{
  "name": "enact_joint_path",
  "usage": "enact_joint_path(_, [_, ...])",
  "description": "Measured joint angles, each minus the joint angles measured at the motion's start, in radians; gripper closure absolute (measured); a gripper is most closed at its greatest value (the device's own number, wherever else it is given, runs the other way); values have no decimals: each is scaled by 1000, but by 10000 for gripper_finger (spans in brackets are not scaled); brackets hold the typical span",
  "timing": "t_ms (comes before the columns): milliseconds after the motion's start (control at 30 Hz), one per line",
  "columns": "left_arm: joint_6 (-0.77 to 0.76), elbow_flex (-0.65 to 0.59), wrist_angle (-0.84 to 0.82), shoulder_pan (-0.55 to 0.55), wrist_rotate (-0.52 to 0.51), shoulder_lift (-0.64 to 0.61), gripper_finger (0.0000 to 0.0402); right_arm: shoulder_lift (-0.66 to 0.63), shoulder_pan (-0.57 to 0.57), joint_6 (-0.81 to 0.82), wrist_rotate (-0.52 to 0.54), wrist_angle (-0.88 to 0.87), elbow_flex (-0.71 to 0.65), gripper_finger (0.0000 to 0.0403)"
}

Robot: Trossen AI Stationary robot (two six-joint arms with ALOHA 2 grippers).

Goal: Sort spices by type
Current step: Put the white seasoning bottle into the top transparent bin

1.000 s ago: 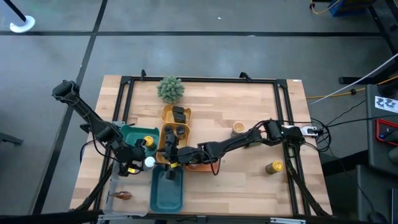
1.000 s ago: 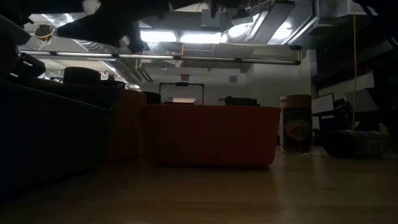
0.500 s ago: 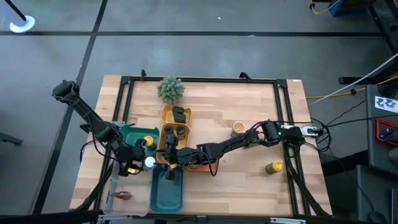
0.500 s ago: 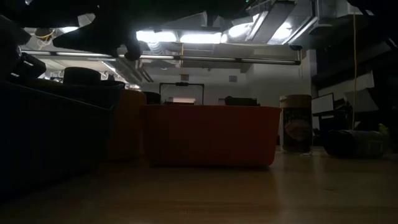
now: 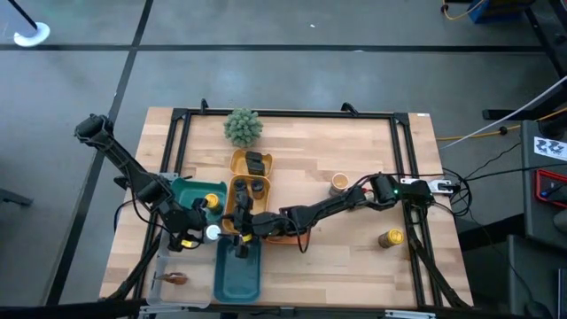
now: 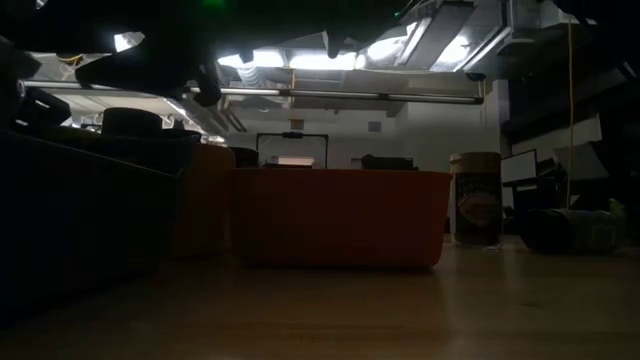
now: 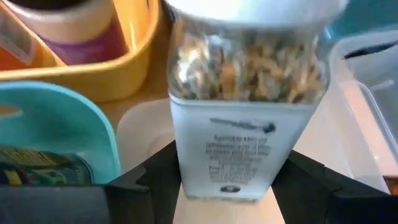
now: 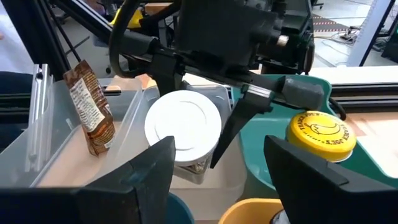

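Note:
A white-capped glass spice jar (image 7: pixel 245 112) is held tilted above a clear tray (image 8: pixel 124 106) at the table's near left. My left gripper (image 7: pixel 230 186) holds it, one finger on either side of the jar's lower part. My right gripper (image 8: pixel 217 186) reaches across from the right and hovers open, holding nothing, just right of that jar (image 5: pixel 213 232), over the teal tray (image 5: pixel 239 275). A yellow-capped jar (image 8: pixel 320 134) stands in the green tray (image 5: pixel 184 188). A brown packet (image 8: pixel 92 115) leans in the clear tray.
A yellow tray (image 5: pixel 251 182) holds dark-capped jars; an orange tray (image 6: pixel 340 215) sits under my right arm. On the bare wood to the right, one jar (image 5: pixel 339 182) stands and a yellow-capped one (image 5: pixel 390 237) lies. A fuzzy green plant (image 5: pixel 242 127) sits at the far edge.
My right gripper has sunk a little over the trays, without turning.

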Motion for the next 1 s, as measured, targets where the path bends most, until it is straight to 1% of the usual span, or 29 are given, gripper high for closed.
enact_joint_path(100, [10, 3, 25, 2, -21, -2, 189, 3, 0, -1, 0, -7, 0, 155])
enact_joint_path(367, [21, 3, 11, 2, -36, -2, 175, 5, 0, -1, 0, -7, 0, 155])
enact_joint_path(1000, [22, 2, 4, 1, -30, -1, 176, 3, 0, -1, 0, -18, 0, 155])
